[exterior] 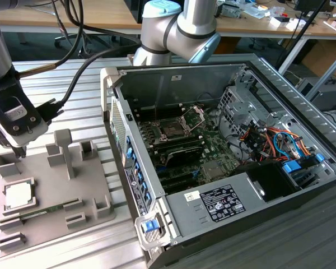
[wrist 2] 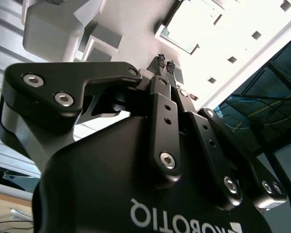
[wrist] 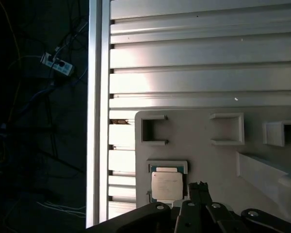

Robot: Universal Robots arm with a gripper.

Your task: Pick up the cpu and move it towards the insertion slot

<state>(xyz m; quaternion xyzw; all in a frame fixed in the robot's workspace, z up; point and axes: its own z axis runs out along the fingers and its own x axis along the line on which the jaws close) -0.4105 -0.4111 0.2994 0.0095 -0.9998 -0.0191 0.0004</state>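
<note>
The cpu point(exterior: 18, 196) lies flat in a square pocket of the grey holder plate point(exterior: 53, 188) at the exterior view's left, its pale metal top facing up. My gripper point(exterior: 20, 150) hangs a little above the plate, just behind the cpu and apart from it. Its fingers are shut with nothing between them. In the first wrist view the cpu point(wrist: 167, 185) sits right beside the gripper point(wrist: 199, 185). The second wrist view shows the gripper point(wrist 2: 165, 61) with its fingertips pressed together. The insertion slot point(exterior: 173, 129) lies open on the motherboard inside the computer case point(exterior: 173, 70), its metal plate hinged up.
A green memory stick point(exterior: 45, 212) lies in the holder plate in front of the cpu. Upright grey blocks point(exterior: 63, 147) stand on the plate near the gripper. The case's side wall point(exterior: 120, 140) rises between plate and motherboard. The ribbed metal table point(exterior: 73, 84) ends at an edge point(wrist: 99, 121).
</note>
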